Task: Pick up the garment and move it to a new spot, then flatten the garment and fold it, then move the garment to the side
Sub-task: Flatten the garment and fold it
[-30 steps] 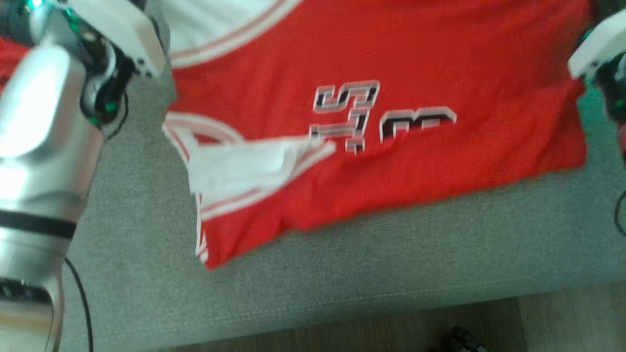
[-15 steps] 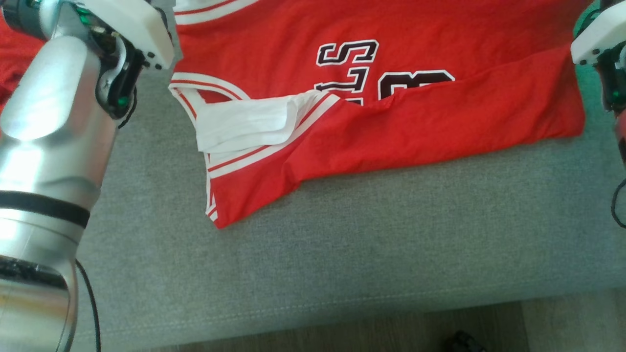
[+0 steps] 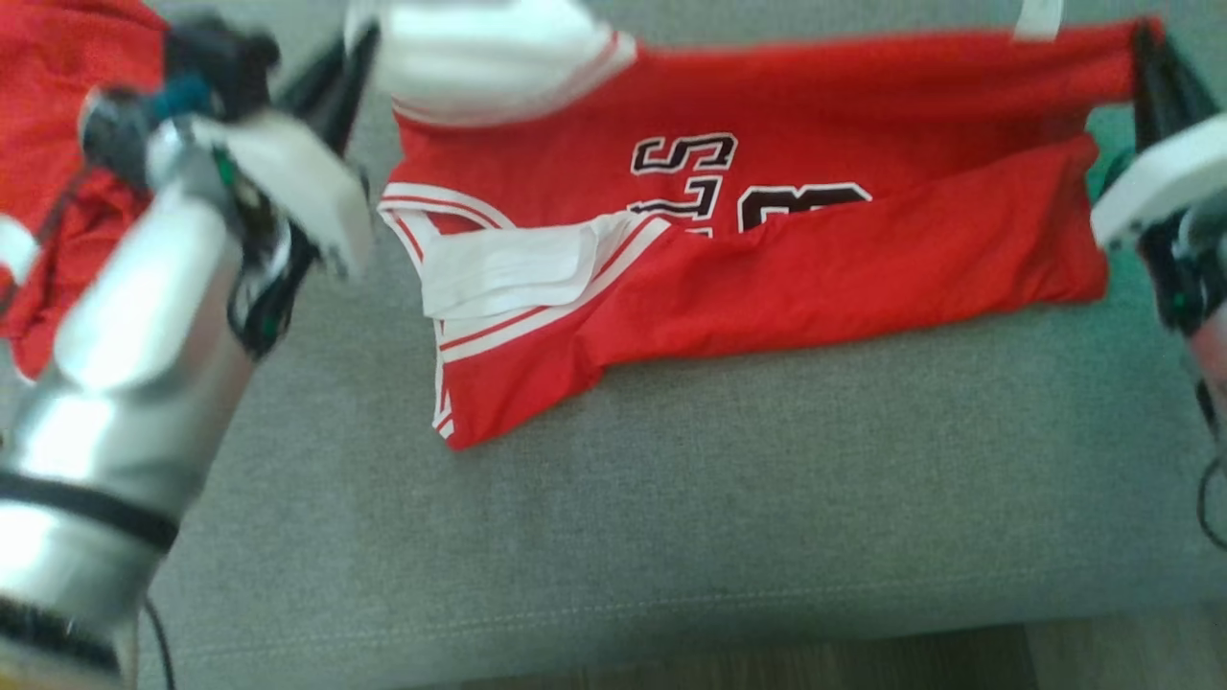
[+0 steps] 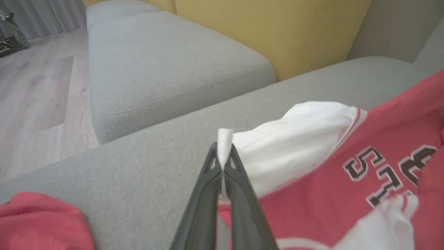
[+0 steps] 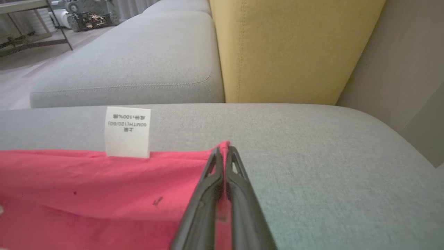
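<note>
The garment (image 3: 767,278) is a red jersey with white sleeves and black lettering, lying on the grey sofa seat (image 3: 671,517). Its near part is folded back over itself, and its far edge is stretched taut between my two grippers. My left gripper (image 3: 357,46) is shut on the white sleeve (image 4: 298,139); in the left wrist view a tuft of white cloth sticks out past the left gripper (image 4: 223,154). The right gripper (image 3: 1143,43) is shut on the red far corner, where the right gripper (image 5: 224,152) pinches the hem next to a white care label (image 5: 127,132).
A second red cloth (image 3: 57,144) lies bunched on the seat to the left, behind my left arm. A yellow back cushion (image 5: 288,48) stands beyond the garment. Another grey seat (image 4: 166,69) lies further off. Wooden floor (image 3: 863,661) runs along the sofa's front edge.
The head camera has tilted, so the garment's far edge and both sets of fingers now show. The left arm is blurred and has shifted. The near fold lies as before.
</note>
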Tool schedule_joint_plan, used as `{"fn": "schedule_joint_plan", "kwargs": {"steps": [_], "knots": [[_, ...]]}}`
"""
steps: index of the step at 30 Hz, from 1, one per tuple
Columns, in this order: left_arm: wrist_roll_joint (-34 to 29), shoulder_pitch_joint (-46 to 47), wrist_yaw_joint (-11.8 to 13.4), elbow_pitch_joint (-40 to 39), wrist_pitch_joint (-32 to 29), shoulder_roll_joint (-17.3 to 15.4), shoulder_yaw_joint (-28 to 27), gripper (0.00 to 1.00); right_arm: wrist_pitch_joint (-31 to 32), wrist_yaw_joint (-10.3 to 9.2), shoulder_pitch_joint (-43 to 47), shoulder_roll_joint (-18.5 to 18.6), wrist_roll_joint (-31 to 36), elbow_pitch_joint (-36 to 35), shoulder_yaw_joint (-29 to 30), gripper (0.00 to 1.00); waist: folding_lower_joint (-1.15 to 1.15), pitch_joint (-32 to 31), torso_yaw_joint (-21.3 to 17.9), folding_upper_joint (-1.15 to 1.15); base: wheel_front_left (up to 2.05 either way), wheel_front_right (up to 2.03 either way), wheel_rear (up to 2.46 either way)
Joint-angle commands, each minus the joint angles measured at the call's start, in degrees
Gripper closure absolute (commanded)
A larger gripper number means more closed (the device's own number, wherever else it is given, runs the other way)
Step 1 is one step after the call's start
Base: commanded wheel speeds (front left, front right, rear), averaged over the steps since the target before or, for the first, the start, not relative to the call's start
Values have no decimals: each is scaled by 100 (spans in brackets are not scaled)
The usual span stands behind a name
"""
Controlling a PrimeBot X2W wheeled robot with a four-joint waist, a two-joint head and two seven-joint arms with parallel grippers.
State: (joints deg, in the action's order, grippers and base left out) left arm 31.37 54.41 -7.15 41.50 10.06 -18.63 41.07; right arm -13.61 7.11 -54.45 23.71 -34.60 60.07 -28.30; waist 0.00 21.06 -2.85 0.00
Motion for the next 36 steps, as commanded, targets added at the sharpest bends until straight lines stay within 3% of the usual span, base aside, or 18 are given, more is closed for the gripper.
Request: {"fn": "schedule_joint_plan", "kwargs": {"steps": [1, 13, 22, 24, 25, 26, 27, 36], "knots": [[31, 18, -24, -251, -34, -340, -131, 100, 42, 37, 173, 174, -109, -200, -113, 100, 0, -146, 42, 0, 0, 0, 0], [336, -1690, 57, -2446, -998, -1242, 357, 100, 867, 37, 1141, 1014, -802, -936, -880, 100, 0, -612, 207, 0, 0, 0, 0], [341, -2222, 238, -3310, -1520, -1504, 655, 100, 1356, 37, 1414, 1326, -1022, -1225, -1243, 100, 0, -682, 269, 0, 0, 0, 0], [345, -2270, 253, -3325, -1582, -1499, 708, 73, 1500, 37, 1488, 1368, -1137, -1326, -1304, 100, 0, -699, 253, 0, 0, 0, 0], [338, -2290, 265, -3322, -1609, -1500, 733, 54, 1590, 37, 1527, 1388, -1212, -1377, -1328, 100, 0, -710, 240, 0, 0, 0, 0], [319, -2306, 282, -3316, -1626, -1504, 756, 11, 1666, 37, 1553, 1432, -1234, -1409, -1362, 42, 0, -722, 226, 0, 0, 0, 0], [297, -2321, 302, -3310, -1634, -1507, 777, 0, 1736, 37, 1572, 1481, -1235, -1423, -1398, 0, 0, -737, 211, 0, 0, 0, 0], [436, -2460, 533, -3227, -1471, -1474, 638, 0, 1621, 37, 1563, 1553, -1132, -1216, -1141, 0, 0, -982, 127, 0, 0, 0, 0]]}}
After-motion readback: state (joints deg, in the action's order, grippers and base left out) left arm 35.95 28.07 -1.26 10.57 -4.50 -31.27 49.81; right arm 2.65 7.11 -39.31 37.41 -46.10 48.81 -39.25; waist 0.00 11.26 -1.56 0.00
